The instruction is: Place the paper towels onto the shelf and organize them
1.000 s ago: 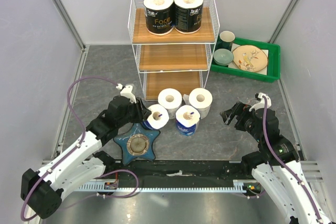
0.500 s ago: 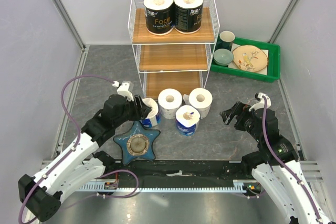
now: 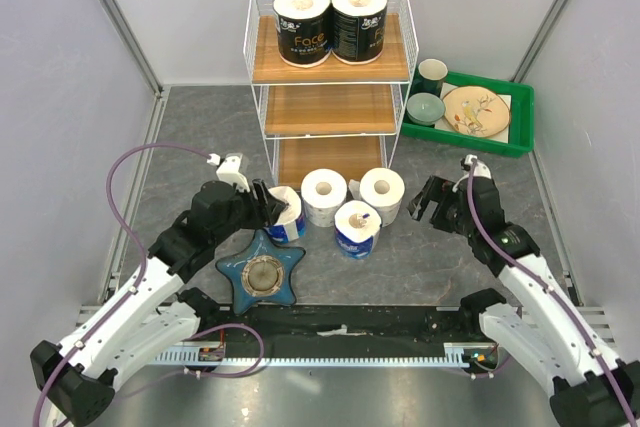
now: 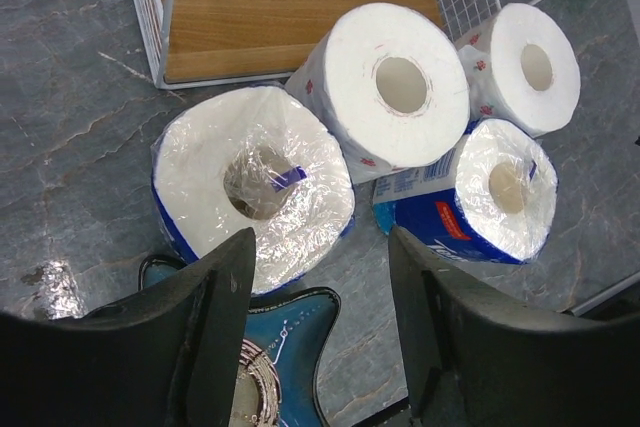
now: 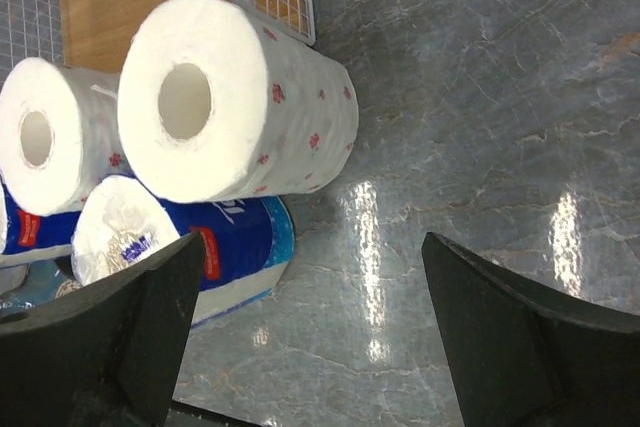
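Note:
The shelf [image 3: 330, 57] stands at the back with two black-wrapped paper towels [image 3: 302, 24] [image 3: 359, 22] on its top tier. Its lower tiers are bare. On the table in front stand two white rolls [image 3: 323, 196] [image 3: 382, 194] and two blue-white rolls [image 3: 286, 213] [image 3: 357, 229]. My left gripper [image 3: 268, 209] is open just left of the left blue-white roll [image 4: 255, 187], and nothing sits between its fingers. My right gripper [image 3: 432, 209] is wide open and empty, to the right of the right white roll [image 5: 230, 97].
A blue star-shaped dish [image 3: 262, 272] lies right before the left blue-white roll, under my left gripper. A green tray [image 3: 520, 117] with cups and a plate sits right of the shelf. Grey walls close in both sides.
My left gripper set the leaning blue-white roll upright beside the white roll and opened off it. My right arm swung forward and left toward the rolls.

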Controlling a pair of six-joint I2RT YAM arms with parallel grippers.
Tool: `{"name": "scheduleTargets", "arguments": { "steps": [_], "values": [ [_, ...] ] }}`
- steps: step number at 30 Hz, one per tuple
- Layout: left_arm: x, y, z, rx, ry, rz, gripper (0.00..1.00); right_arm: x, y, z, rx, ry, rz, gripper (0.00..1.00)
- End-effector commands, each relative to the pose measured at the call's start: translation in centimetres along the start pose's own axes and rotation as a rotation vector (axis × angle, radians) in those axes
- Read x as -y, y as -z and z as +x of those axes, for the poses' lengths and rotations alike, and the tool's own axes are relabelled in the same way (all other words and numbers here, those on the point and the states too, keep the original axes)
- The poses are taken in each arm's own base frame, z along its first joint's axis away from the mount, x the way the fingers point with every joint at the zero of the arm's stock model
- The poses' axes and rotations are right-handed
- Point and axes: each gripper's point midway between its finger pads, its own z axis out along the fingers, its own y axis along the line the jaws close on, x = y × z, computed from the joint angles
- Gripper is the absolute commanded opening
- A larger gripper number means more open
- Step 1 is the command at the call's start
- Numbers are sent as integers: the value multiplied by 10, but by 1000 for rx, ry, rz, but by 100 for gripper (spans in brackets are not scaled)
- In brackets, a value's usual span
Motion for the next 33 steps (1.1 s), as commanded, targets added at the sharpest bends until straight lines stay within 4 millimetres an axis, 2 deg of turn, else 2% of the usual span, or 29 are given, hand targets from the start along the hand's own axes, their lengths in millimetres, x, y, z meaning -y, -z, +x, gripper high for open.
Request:
{"name": "scheduleTargets", "arguments": {
  "steps": [1,8,18,25,33],
  "values": [
    [10,10,-24,57,-55,28,67,-34,-9,-43,102,9,-89,98],
    [13,13,-26,62,-65,44,70,-49,-35,-55,108,13,-101,98],
    [11,15,-23,66,-74,44,74,-55,-78,-45,39,90,-9,98],
    [11,19,-26,74,-87,49,75,-40,-88,-49,67,106,101,97],
    [14,28,-33,80,-144,61,76,-38,-99,-33,12,152,131,91]
  ]
}}
